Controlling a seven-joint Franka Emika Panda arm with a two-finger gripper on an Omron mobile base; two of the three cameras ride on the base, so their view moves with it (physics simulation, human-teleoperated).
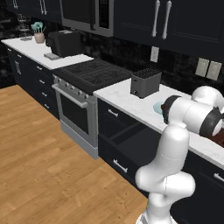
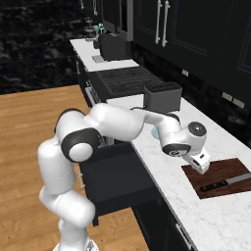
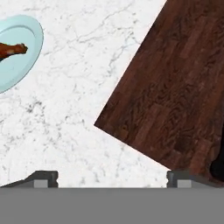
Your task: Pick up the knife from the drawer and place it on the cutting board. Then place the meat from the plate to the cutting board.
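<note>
The knife (image 2: 226, 183), black handle and grey blade, lies on the dark reddish-brown cutting board (image 2: 221, 172) (image 3: 175, 87). My gripper (image 2: 202, 166) (image 3: 111, 179) hangs open over the board's left edge with nothing between its fingers. To the left on the marble counter sits the pale blue plate (image 3: 19, 61) (image 2: 154, 131) with the small drumstick of meat (image 3: 12, 50) on it. The arm covers most of the plate (image 1: 156, 107) in both base views. The black drawer (image 2: 117, 176) (image 1: 133, 142) stands pulled out below the counter.
A dark toaster (image 1: 145, 82) (image 2: 163, 95) stands on the counter just beyond the plate. The stove (image 1: 89, 74) is further left. Bare white marble (image 3: 87, 109) lies between plate and board. The open drawer juts into the floor space in front of the cabinets.
</note>
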